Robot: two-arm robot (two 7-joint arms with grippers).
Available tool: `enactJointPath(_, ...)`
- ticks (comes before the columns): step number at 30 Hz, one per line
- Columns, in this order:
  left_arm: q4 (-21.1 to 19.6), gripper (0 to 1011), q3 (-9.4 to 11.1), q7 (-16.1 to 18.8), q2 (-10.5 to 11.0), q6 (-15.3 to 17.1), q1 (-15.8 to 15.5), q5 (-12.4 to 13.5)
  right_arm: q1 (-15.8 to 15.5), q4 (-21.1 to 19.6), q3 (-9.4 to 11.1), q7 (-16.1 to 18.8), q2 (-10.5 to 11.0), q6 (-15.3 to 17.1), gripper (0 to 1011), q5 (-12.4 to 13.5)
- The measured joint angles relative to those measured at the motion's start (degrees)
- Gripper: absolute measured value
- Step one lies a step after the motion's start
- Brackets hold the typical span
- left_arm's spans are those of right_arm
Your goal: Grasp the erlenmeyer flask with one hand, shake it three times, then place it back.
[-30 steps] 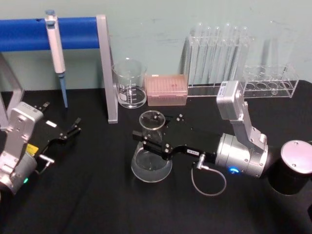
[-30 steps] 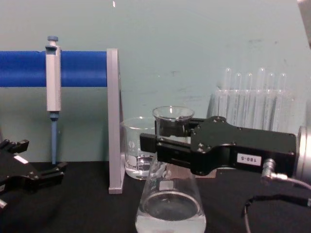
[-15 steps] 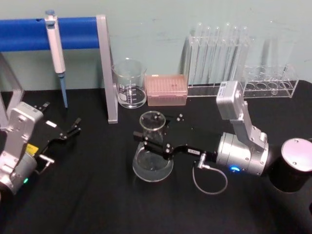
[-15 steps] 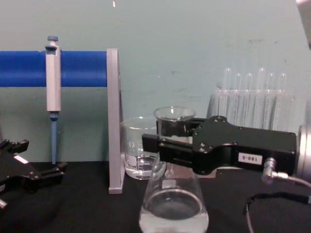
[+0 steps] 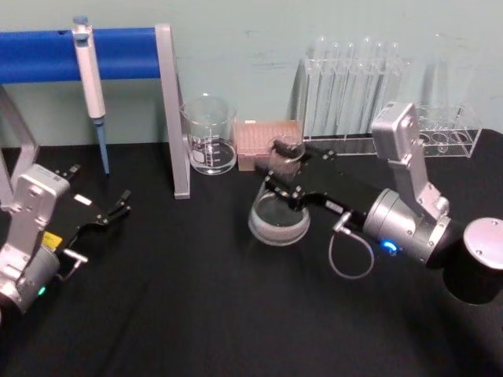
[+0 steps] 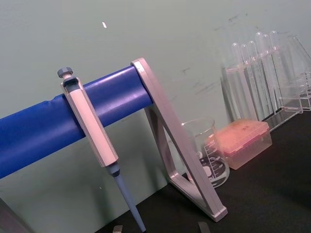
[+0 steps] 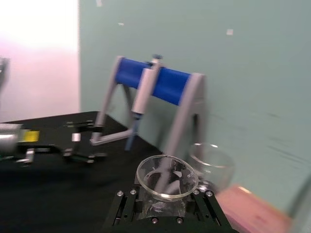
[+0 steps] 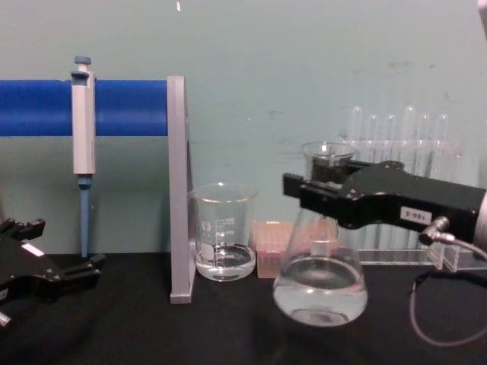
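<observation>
The right hand is clenched around the neck of the erlenmeyer flask, just under its flared rim. It holds the flask up so that the wide base appears to hang clear of the black table. Clear liquid sits in the bottom of the flask. From the chest view the flask is to the right of the glass beaker and in front of the pink tip box and the test tubes. The left hand is held above the table's left side, well apart, its fingers spread and holding nothing.
</observation>
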Motion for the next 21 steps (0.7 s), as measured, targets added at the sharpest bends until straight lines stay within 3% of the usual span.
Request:
enactJointPath(9,0.0,1001,0.0,0.0,0.0,0.0,0.0,0.0,-0.6,1.1,3.4,-4.7,-1.1,0.6,457,-1.9)
enactJointPath(21,0.0,1001,0.0,0.0,0.0,0.0,0.0,0.0,-1.2,2.1,6.7,-7.9,-2.3,1.5,458,-3.8)
